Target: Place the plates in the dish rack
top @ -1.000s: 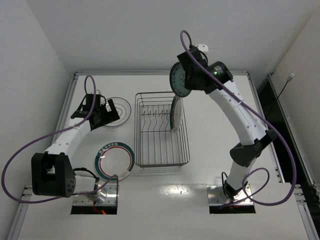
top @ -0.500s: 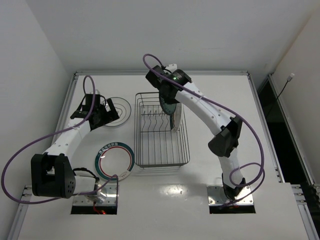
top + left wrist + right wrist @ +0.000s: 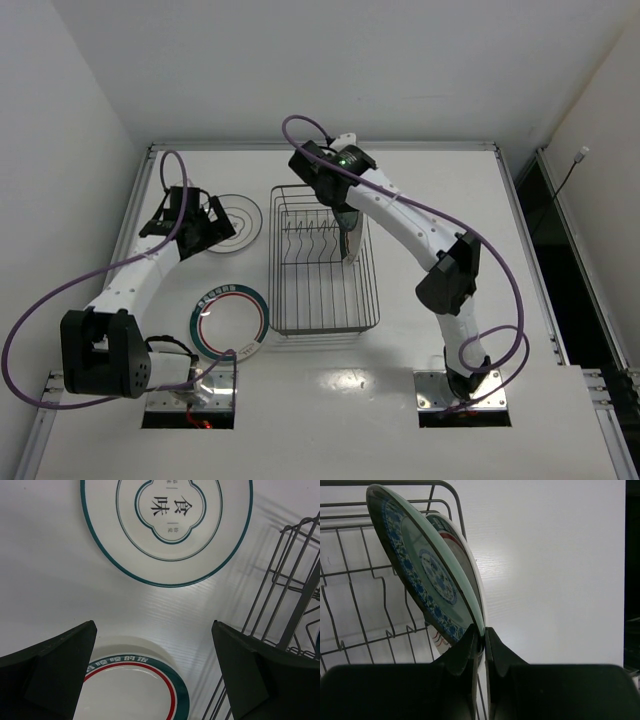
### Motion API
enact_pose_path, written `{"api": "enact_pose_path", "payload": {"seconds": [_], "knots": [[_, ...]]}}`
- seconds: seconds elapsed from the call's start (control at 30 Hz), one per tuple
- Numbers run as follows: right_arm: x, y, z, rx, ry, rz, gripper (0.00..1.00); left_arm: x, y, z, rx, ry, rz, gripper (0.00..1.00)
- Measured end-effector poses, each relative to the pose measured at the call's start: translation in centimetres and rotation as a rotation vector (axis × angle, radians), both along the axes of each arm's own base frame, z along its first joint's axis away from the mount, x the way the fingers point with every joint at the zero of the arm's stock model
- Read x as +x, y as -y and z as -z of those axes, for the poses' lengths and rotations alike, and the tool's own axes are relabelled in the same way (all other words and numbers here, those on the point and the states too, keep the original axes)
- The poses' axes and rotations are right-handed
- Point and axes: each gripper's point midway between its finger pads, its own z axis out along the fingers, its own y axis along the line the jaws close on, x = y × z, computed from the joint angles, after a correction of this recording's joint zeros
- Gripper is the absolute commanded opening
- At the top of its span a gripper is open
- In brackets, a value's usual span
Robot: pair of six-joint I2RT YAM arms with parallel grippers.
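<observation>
Teal plate (image 3: 427,575) on edge, slightly tilted

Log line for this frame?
right gripper: shut on teal plate, in dish rack | left gripper: open over table | ringed plate, green-rim plate unloaded

We count 4 plates in all. 2 of them lie flat on the table (image 3: 450,200), left of the dish rack (image 3: 325,300): 1 white plate with dark rings (image 3: 232,222) by its far left corner, and 1 white plate with green rim and red ring (image 3: 230,320) by its near left corner. The other 2 stand on edge inside the dish rack, at its right side: 1 teal patterned plate (image 3: 427,575) and 1 second green-rimmed plate (image 3: 467,570) just behind it. There is 1 dish rack. We see 2 grippers: the left gripper (image 3: 153,627) is left of the dish rack, and the right gripper (image 3: 481,640) is over it.
</observation>
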Motion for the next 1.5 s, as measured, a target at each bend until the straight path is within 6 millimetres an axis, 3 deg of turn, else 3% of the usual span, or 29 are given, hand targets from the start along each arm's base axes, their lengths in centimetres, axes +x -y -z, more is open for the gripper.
{"api": "enact_pose_path", "payload": {"seconds": [0.33, 0.6, 0.73, 0.9, 1.07, 1.17, 1.27, 1.4, 1.5], "knots": [[0.3, 0.2, 0.9, -0.029, 0.001, 0.019, 0.00, 0.0, -0.5, -0.5, 0.011, 0.004, -0.037, 1.00], [-0.2, -1.1, 6.4, -0.065, -0.069, 0.033, 0.00, -0.2, -0.6, -0.3, 0.015, -0.007, -0.045, 1.00], [-1.4, -2.0, 7.7, -0.068, -0.092, 0.021, 0.00, -0.2, -0.7, -0.3, 0.018, -0.007, -0.048, 1.00], [-3.6, -3.6, 8.5, -0.043, -0.148, -0.002, 0.12, -0.2, -0.8, -0.3, 0.021, -0.007, -0.050, 1.00], [-5.4, -5.6, 8.8, 0.024, -0.181, -0.023, 0.31, -0.2, -0.8, -0.3, 0.020, -0.006, -0.049, 1.00], [-5.9, -6.1, 7.4, 0.059, -0.170, -0.044, 0.45, -0.2, -0.6, -0.3, 0.016, -0.006, -0.040, 1.00], [-5.7, -6.7, 4.0, 0.128, -0.122, -0.082, 0.57, -0.1, -0.5, -0.4, 0.013, 0.000, -0.028, 1.00], [-5.8, -5.9, -2.3, 0.240, -0.005, -0.164, 0.62, 0.0, -0.4, -0.5, 0.014, 0.005, -0.020, 1.00], [-6.5, -4.4, -5.6, 0.299, 0.056, -0.220, 0.62, 0.2, -0.5, 0.0, 0.020, -0.005, -0.024, 1.00]]}}
